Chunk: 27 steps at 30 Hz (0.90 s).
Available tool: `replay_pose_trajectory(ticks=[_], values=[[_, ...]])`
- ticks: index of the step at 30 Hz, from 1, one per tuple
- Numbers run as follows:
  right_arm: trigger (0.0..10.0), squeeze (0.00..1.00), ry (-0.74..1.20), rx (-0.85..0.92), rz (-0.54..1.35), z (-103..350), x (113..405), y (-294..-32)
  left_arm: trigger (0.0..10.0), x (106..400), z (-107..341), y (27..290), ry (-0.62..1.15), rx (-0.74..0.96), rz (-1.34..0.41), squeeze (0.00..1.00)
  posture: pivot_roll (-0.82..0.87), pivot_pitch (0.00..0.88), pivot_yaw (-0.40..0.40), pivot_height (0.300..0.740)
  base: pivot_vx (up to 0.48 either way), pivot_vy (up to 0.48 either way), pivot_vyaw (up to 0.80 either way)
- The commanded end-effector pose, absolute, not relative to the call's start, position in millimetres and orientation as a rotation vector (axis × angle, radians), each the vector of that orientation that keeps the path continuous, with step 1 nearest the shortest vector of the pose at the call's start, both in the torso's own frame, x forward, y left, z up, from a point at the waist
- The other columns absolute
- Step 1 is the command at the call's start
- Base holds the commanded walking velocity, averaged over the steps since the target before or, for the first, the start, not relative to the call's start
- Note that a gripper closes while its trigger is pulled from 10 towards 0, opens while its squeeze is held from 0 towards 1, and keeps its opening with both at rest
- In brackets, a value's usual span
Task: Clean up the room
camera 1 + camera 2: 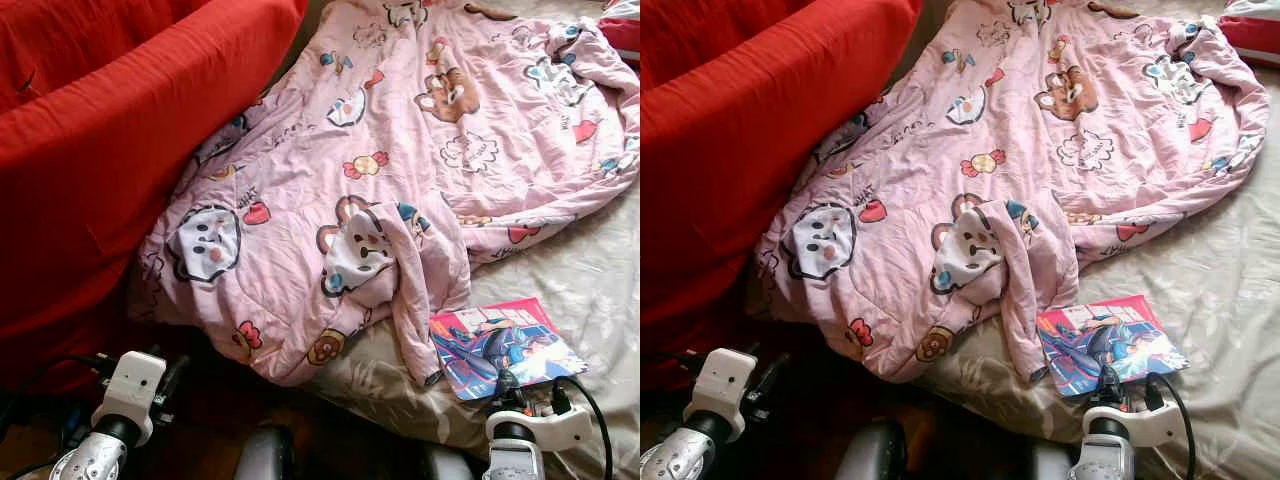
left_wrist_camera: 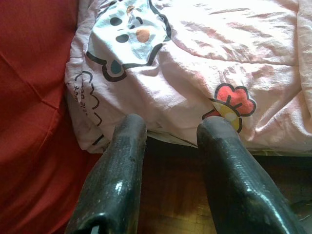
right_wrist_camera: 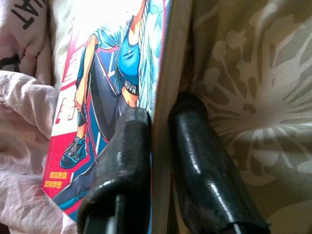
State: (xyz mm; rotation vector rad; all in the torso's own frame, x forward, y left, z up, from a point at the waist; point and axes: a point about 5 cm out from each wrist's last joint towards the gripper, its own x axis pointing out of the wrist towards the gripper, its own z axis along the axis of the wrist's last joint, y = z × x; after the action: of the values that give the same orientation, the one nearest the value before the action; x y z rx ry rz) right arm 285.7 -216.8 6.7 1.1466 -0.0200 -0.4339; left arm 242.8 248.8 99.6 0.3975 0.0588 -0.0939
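A comic book with a pink and blue cover lies on the beige patterned bed sheet, beside the hanging corner of a pink cartoon blanket. My right gripper is shut on the book's near edge, one finger on the cover and the other under it. My left gripper is open and holds nothing. It hovers low over the dark floor, pointing at the blanket's overhanging edge.
A large red fabric-covered piece stands close on the left, touching the blanket. A red pillow lies at the far right corner of the bed. Dark wooden floor shows between me and the bed.
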Motion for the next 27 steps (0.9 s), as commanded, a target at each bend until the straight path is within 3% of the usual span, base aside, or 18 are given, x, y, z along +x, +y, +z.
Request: replay_pose_trajectory(ticks=[1, 16, 17, 20, 27], values=[[0.0, 0.0, 0.03, 1.171, -0.404, 1.1, 285.0, -203.1, 10.0, 235.8, 88.9, 253.8, 0.118, 0.417, -0.093, 0.0, 0.16, 0.293, 0.128, 0.616, 0.0, 0.0, 0.0], [0.0, 0.0, 0.029, 1.17, -0.403, 1.4, 285.3, -203.4, 10.0, 236.9, 88.8, 253.3, 0.116, 0.417, -0.093, 0.0, 0.16, 0.291, 0.127, 0.616, 0.0, 0.0, 0.0], [0.0, 0.0, -0.024, 1.013, -0.309, 11.4, 281.9, -216.6, 10.0, 250.0, 86.3, 250.2, 0.1, 0.399, -0.074, 0.0, 0.06, 0.149, 0.065, 0.616, 0.0, 0.0, 0.0], [0.0, 0.0, -0.096, 0.776, -0.118, 32.8, 277.5, -222.6, 10.0, 270.3, 85.6, 243.8, 0.071, 0.371, -0.05, 0.0, 0.05, 0.147, 0.063, 0.616, 0.0, 0.0, 0.0], [0.0, 0.0, -0.057, 0.798, -0.149, 23.8, 274.4, -220.0, 10.0, 271.6, 82.9, 239.2, 0.069, 0.361, -0.061, 0.0, 0.06, 0.143, 0.06, 0.616, 0.0, 0.0, 0.0]])
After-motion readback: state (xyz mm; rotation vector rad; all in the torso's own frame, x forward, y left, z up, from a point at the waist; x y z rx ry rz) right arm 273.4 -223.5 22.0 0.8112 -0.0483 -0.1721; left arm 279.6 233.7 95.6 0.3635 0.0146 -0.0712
